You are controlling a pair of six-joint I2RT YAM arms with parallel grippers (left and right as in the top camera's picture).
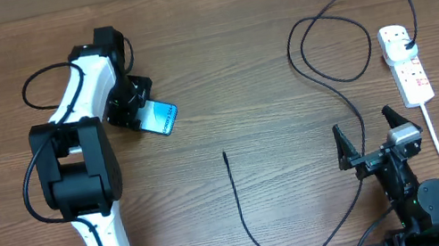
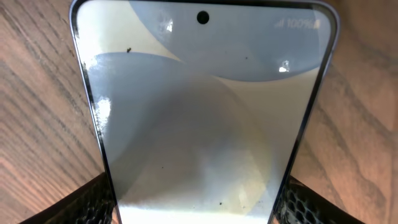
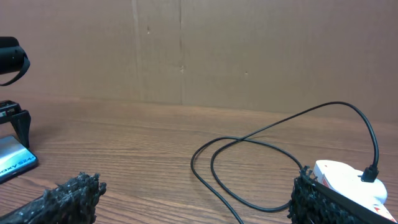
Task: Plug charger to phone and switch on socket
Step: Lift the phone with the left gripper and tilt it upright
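**Left end effector grips the phone; right one open**

The left arm stretches toward the far left of the wooden bench. The left end effector is clamped on the long sides of the slim rectangular smartphone with a lit blue screen, its fingers pressing both dark edges. The right arm is folded at the near right, and the right end effector is spread wide, holding nothing. The long thin black charger cable lies loose mid-bench, with its plug seated in the white elongated power strip at the far right.

Setting: robotics lab test bench. Indicators: a left arm and a right arm stand at the near edge of a wood-grain tabletop. A plain cardboard panel backs it.
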